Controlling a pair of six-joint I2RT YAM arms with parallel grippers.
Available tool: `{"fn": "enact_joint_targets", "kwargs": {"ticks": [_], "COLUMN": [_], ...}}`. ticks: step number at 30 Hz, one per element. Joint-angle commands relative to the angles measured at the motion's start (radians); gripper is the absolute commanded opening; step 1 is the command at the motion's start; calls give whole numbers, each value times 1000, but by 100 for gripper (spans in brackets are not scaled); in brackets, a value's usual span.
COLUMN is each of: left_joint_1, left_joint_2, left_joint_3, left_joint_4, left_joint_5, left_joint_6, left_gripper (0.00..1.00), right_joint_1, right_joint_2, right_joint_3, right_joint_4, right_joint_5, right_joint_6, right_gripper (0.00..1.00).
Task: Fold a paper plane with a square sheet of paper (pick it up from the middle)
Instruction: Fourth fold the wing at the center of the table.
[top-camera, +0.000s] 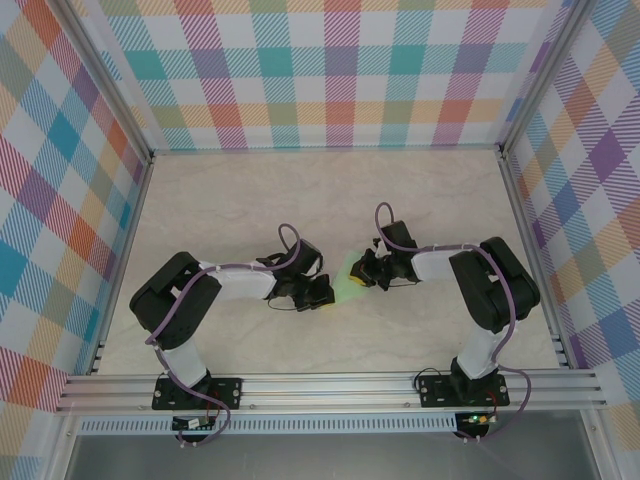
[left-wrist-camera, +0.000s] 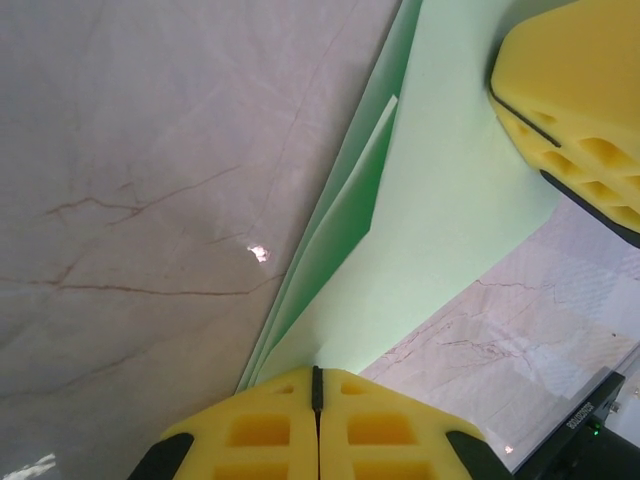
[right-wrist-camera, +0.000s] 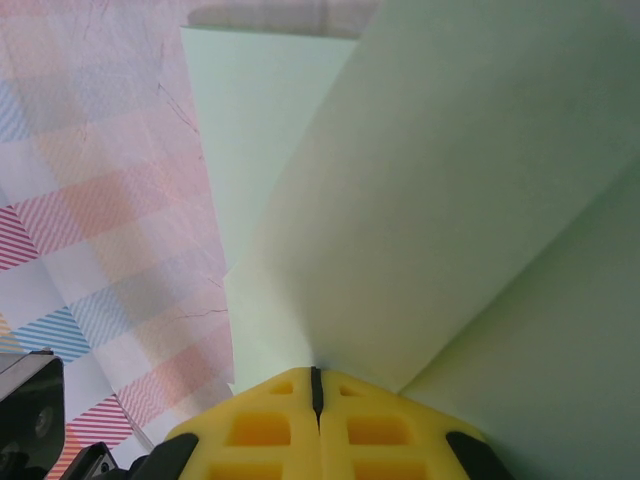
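Two arms reach inward over the middle of the pale marbled desk (top-camera: 250, 200): the left arm (top-camera: 225, 285) and the right arm (top-camera: 470, 270). Between them is the square sheet of paper (top-camera: 350, 272), mint-green and already layered by sharp folds. The left jaws are closed tight on one edge, and the right jaws pinch another part. This looks mid-fold. Next, one side probably has to release and press a crease without dragging the sheet.
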Motion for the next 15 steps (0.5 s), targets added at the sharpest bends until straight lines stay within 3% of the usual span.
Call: {"fn": "enact_joint_targets", "kwargs": {"ticks": [1,15], "left_joint_1": [16,70], "left_joint_2": [4,0], "left_joint_3": [-47,-197], "left_joint_4": [-46,71], "left_joint_5": [-13,51], "left_joint_6": [-9,-57], "left_gripper": [6,5], "right_joint_1": [0,0], "right_joint_2": [111,117], "right_joint_3": [-46,-44], "right_joint_4": [-169,-189], "right_joint_5": [200,211], "right_joint_6": [-19,-24], "right_gripper": [4,4]}}
